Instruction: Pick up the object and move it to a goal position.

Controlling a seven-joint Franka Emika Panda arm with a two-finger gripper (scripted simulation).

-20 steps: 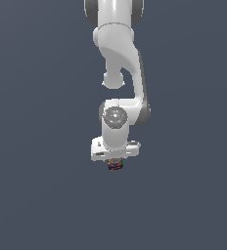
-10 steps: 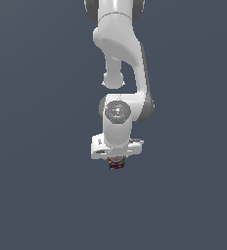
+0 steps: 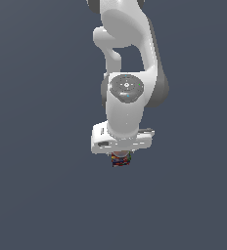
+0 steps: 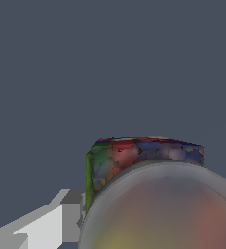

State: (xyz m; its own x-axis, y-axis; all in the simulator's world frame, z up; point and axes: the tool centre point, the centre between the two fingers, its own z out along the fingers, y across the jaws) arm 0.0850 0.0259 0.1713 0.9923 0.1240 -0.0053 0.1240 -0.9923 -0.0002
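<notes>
The object (image 4: 134, 160), a small rigid can with mottled sides, sits clamped in the hand (image 3: 121, 159), poking out below the white arm (image 3: 127, 97). It looks light, stiff and smooth-walled; opposite sides at mid-height seem the safest hold.

The small, short can-like cylinder with dark sides mottled red, blue and yellow (image 3: 121, 159) sat just below the centre of the exterior frame, only its lower part showing against the plain grey-blue background. It appeared upright, its mottled wall facing the camera, though it was too small there to read further detail. In the wrist frame the same cylinder (image 4: 134, 155) filled the lower middle and lower right, seen very close: a broad, blurred greyish round top tinted red and yellow, with a band of side wall above it patched green, red and blue.
</notes>
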